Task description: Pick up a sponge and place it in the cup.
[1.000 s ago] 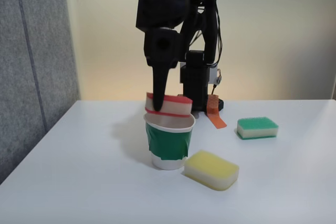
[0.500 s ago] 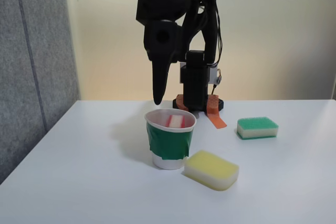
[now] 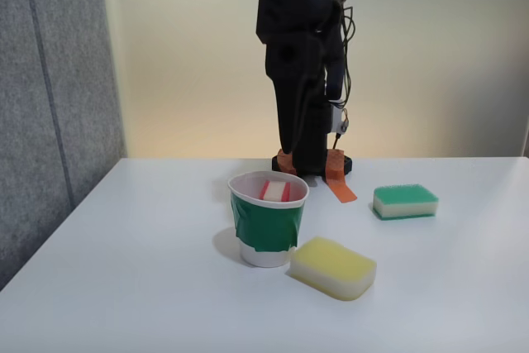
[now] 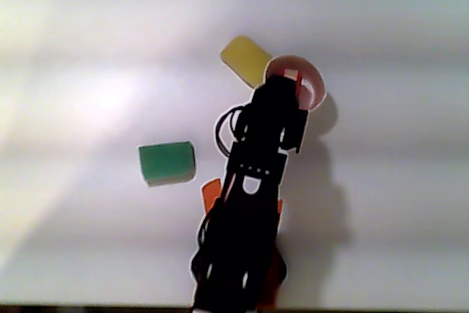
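The sponge (image 3: 275, 191), red-topped with a white middle, lies inside the cup (image 3: 264, 225), a white paper cup with a dark green band, on the white table. From above, the sponge (image 4: 292, 76) peeks out by the cup's rim (image 4: 316, 86). My gripper (image 3: 291, 148) hangs point down behind and slightly right of the cup, above rim height and holding nothing. In the other view the gripper (image 4: 282, 87) overlaps the cup's near edge. Its fingers merge into one dark shape, so the gap is hidden.
A yellow sponge (image 3: 333, 267) lies against the cup's right front. A green-topped sponge (image 3: 404, 201) sits farther right. Orange tape (image 3: 339, 181) marks the arm's base. A grey panel (image 3: 50, 105) stands along the table's left side.
The sponge left the gripper and dropped into the cup. The arm has since swung right and back toward its base, off the cup's left rim.
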Controlling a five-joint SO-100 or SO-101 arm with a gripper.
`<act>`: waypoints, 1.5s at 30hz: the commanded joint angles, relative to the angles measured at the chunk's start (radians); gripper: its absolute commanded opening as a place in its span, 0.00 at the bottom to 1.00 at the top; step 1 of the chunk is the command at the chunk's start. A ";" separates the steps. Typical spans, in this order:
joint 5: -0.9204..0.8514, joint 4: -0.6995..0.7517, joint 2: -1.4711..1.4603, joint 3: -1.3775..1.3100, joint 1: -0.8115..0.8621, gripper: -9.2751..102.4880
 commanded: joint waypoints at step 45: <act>0.104 -0.341 0.857 1.026 -0.132 0.08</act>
